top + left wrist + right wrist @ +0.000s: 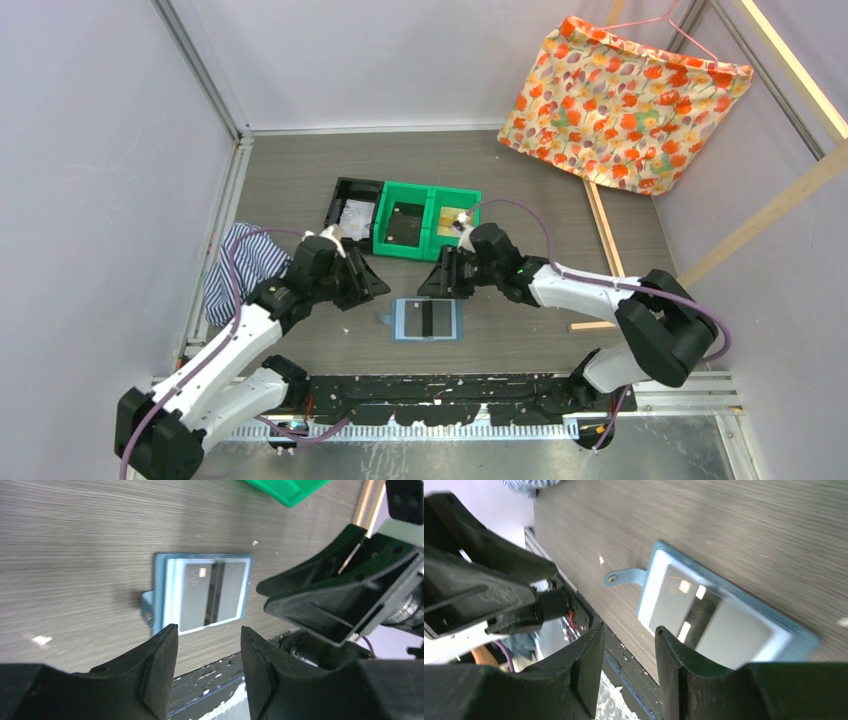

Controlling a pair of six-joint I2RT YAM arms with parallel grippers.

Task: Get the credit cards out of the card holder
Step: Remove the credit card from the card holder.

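Note:
The teal-blue card holder (427, 320) lies open and flat on the table, its small tab pointing left. It also shows in the left wrist view (170, 592) and the right wrist view (796, 637). Under its clear sleeves I see a pale greyish card with small marks (192, 597) and a dark strip (216, 595) beside it; whether that strip is the dark card I cannot tell. My left gripper (372, 285) is open and empty, just left of and above the holder. My right gripper (440, 280) is open and empty, just behind the holder. Neither touches it.
Two joined green bins (427, 222) and a black bin (355, 208) stand behind the holder. A striped cloth (245, 265) lies at the left. A floral cloth (620, 100) hangs at the back right. A wooden strip (603, 240) lies at the right. A black rail (430, 395) runs along the near edge.

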